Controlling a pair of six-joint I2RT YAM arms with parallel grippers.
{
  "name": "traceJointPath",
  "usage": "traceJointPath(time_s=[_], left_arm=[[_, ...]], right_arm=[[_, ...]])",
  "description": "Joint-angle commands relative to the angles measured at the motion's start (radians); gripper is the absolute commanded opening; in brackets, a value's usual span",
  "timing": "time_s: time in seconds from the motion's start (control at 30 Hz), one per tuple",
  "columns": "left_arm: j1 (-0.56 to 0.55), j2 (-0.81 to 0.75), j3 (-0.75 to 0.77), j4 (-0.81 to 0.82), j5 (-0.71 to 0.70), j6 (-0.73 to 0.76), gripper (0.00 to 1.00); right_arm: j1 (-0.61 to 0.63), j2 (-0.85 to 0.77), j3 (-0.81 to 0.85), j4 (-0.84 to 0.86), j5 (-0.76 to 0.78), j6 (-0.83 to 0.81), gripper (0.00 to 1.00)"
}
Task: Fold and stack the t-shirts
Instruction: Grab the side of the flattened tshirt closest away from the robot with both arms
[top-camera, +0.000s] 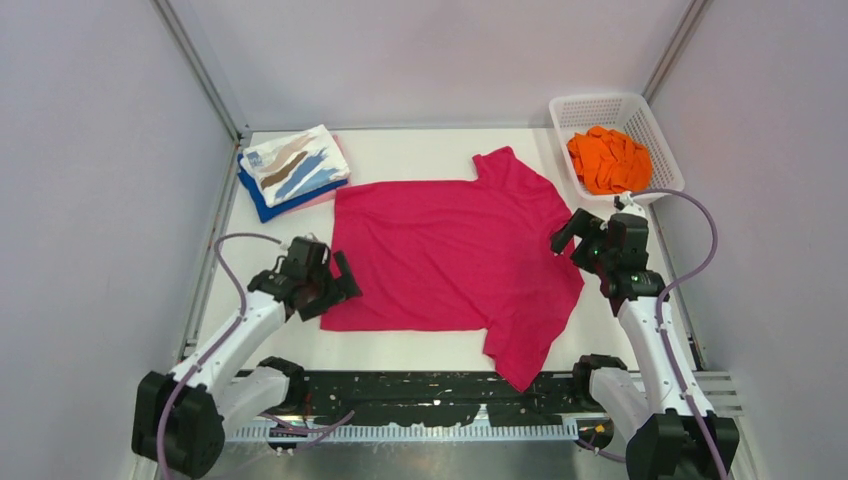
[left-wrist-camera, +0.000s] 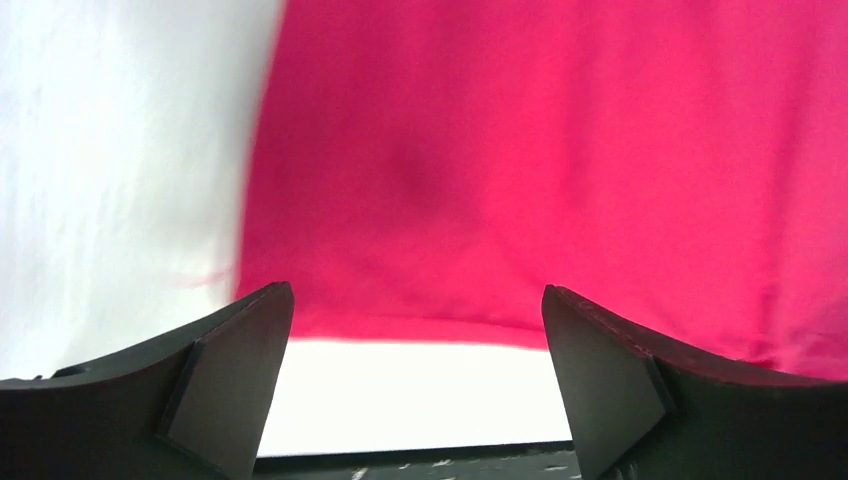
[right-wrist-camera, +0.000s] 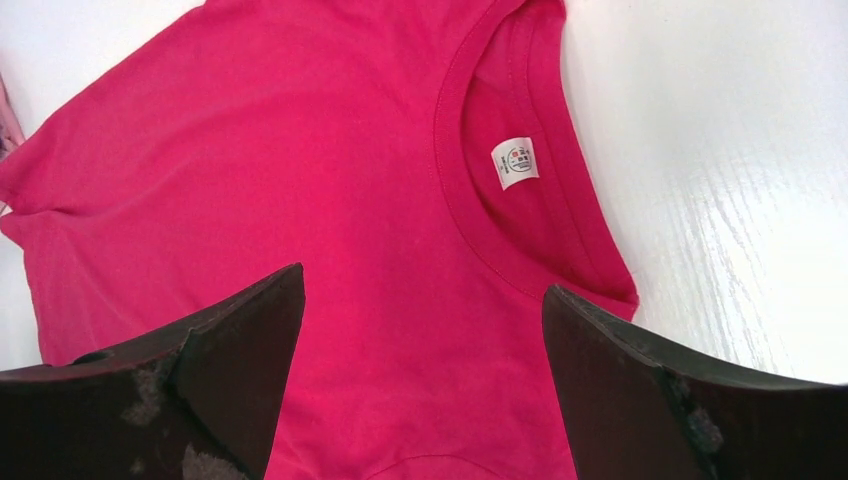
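Top external view: the plain bright magenta cloth t-shirt (top-camera: 450, 250) is spread flat midway on the white counter (top-camera: 420, 148), collar toward its right edge; its first fold is judged to be in hand. The left gripper (top-camera: 338, 288) is poised at the hem by the left edge, fingers wide and empty, though contact with the cloth cannot be told. The right gripper (top-camera: 566, 236) is held over the collar, likewise wide. Pinches at hem and shoulder would be called for next. Folded t-shirts (top-camera: 295, 165) are stacked at the far left corner
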Motion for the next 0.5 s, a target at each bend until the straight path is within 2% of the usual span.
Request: traceJointPath(time_s=[0.0,0.13,0.23,0.47], left_arm=[[-0.018,-0.181,-0.112,-0.263,-0.179,-0.151,1.0],[-0.02,-0.329,-0.192,-0.312,-0.267,-0.241,0.99],[-0.019,-0.364,-0.224,-0.281,-0.293,-0.289,0.96],[-0.02,-0.276,-0.232,-0.19,-0.277,-0.354,0.62]], right_arm=[[0.001,-0.034,-0.034,0.092,-0.044,0.002,0.95],[-0.001,-0.018,-0.045,0.09,-0.042,-0.009,0.96],[0.0,-0.007,-0.042,0.079,-0.035,-0.019,0.95],[-0.001,-0.009,-0.051,0.074,-0.019,-0.028,0.95]])
